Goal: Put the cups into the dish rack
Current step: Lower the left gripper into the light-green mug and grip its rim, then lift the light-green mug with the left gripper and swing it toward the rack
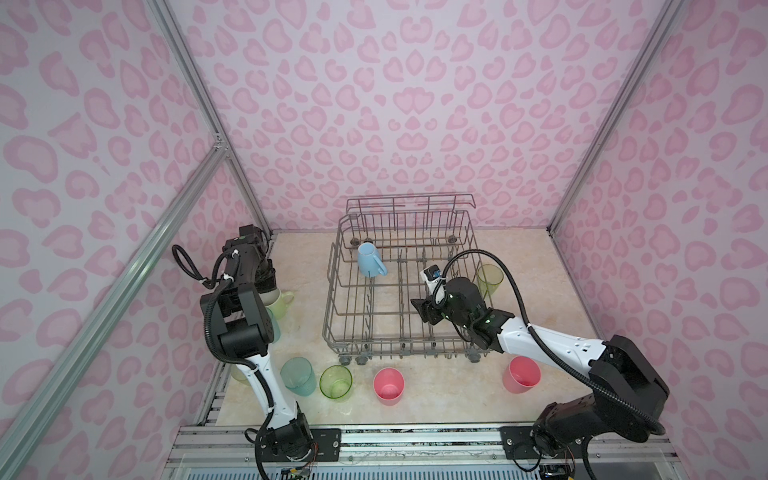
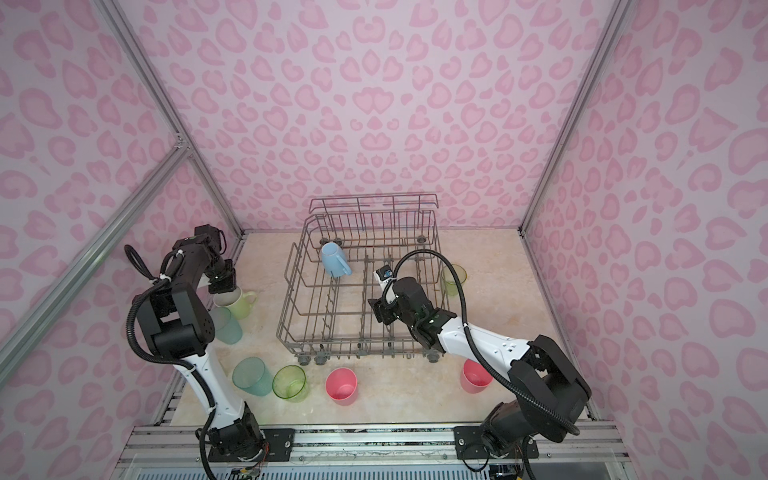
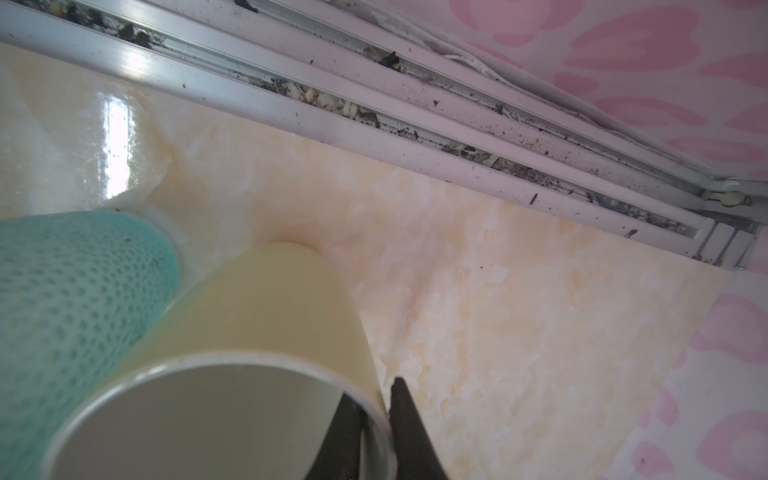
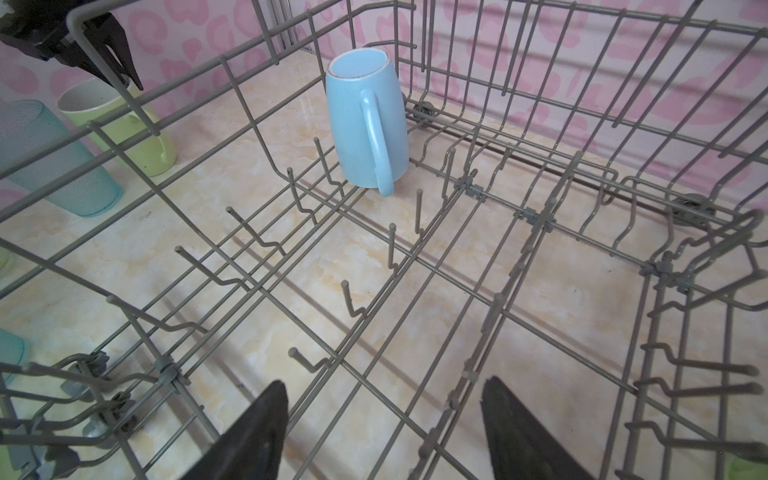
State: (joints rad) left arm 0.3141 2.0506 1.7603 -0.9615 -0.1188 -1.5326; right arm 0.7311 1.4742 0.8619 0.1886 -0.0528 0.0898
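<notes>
At the left edge of the table in both top views, about midway up the tabletop, the left gripper (image 3: 376, 415) stands over a pale yellow-green plastic mug with a loop handle (image 2: 240, 302). The mug sits upright on the cream marble-look tabletop (image 2: 415, 390), to the left of and outside the grey wire dish rack (image 1: 405, 341).

The left wrist view shows the grip. One dark finger (image 3: 411, 436) is outside the wall and its partner is inside the mouth, drawn narrow with the thin rim pinched between them. The handle points toward the rack, away from the fingers. A textured translucent teal tumbler (image 2: 227, 326) stands just beside the mug; whether they touch I cannot tell.

The mug looks light and stiff, with a smooth wall that is likely slick. A one-sided rim pinch should carry it, though it may swing or slip when turned mouth-down. Lifting straight up first would keep the teal neighbour from toppling.

The right gripper (image 4: 386, 436) hangs over the rack's lower-right part in the top views, jaws wide and empty. A light-blue handled mug (image 1: 371, 261) already leans base-up in the rack's upper-left corner.
</notes>
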